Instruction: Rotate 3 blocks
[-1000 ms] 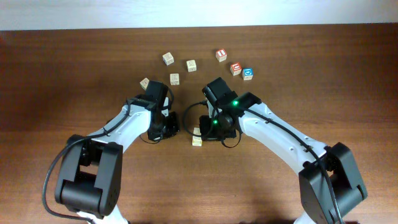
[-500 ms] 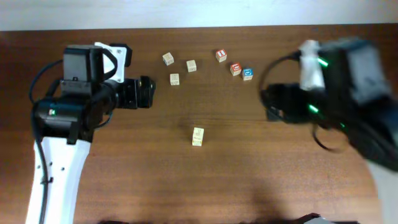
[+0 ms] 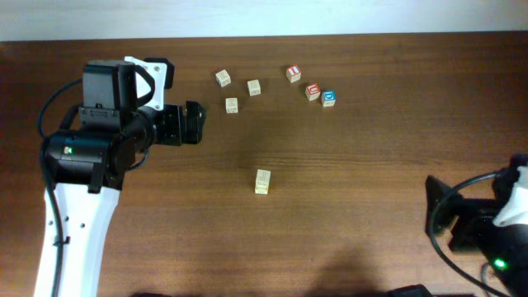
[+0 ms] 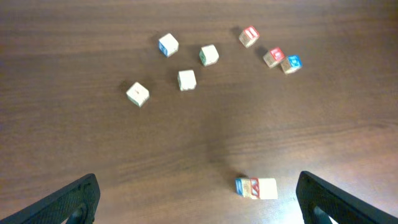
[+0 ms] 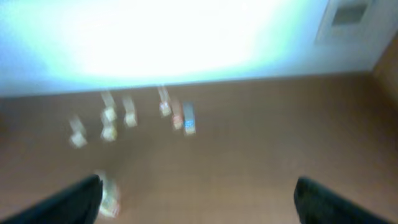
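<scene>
Entry, from beside the table.

Change observed: a second ago both arms were bent in over the middle of the table [image 3: 371, 148] with their jaws shut, close about the central pair of blocks. Both are now pulled right back. The left gripper [image 3: 200, 124] sits at the left, level with the scattered blocks. The right gripper [image 3: 435, 210] is off at the near right corner, and its wrist view is blurred with motion. Jaws on both stand wide apart; nothing lies between them on either side.

Blocks:
- The red-faced block [image 4: 247, 186] and the pale tan block [image 4: 267, 188] lie touching, side by side, mid-table. They are in the same spot as a second ago and well apart from both grippers.
- The blue-faced block [image 4: 168, 45] rests in the loose cluster at the far side, near the left gripper. Its letter is too small to read.
- The two red cubes [image 3: 303, 82] and the blue-framed cube [image 3: 328, 98] sit in a short row further right, undisturbed.

Reading: no block is in hand and none is being turned. The sudden retreat looks like a return to a rest pose, either between rotations or with the work finished. Which block faces have been turned cannot be settled from here.
</scene>
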`<state>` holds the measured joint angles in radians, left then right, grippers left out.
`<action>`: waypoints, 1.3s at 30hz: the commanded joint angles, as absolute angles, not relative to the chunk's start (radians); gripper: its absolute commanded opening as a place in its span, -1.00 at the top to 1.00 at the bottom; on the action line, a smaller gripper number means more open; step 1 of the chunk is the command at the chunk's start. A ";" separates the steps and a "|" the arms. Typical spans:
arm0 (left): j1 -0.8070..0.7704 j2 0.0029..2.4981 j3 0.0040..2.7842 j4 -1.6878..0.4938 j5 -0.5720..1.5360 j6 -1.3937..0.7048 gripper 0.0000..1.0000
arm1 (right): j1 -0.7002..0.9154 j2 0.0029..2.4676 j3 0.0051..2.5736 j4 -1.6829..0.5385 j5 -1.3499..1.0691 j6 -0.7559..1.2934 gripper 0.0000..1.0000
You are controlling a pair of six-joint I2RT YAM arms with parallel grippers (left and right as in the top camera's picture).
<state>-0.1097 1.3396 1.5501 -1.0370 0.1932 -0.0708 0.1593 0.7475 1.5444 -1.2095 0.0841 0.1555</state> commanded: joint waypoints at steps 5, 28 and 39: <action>-0.109 1.333 1.557 -1.031 0.190 -0.055 -0.98 | -0.027 0.216 0.617 -0.515 -0.214 -0.056 -0.96; -0.109 1.333 1.557 -1.031 0.190 -0.055 -0.98 | -0.027 0.003 0.006 -0.070 -0.104 -0.056 -0.96; -0.107 1.238 1.475 -1.029 0.097 -0.054 -0.98 | -0.027 0.003 0.006 -0.070 -0.104 -0.056 -0.96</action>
<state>-0.1101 1.3254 1.5356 -1.0279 0.1795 -0.0704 -0.0193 0.0158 0.0151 -0.0669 -0.1196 -0.0547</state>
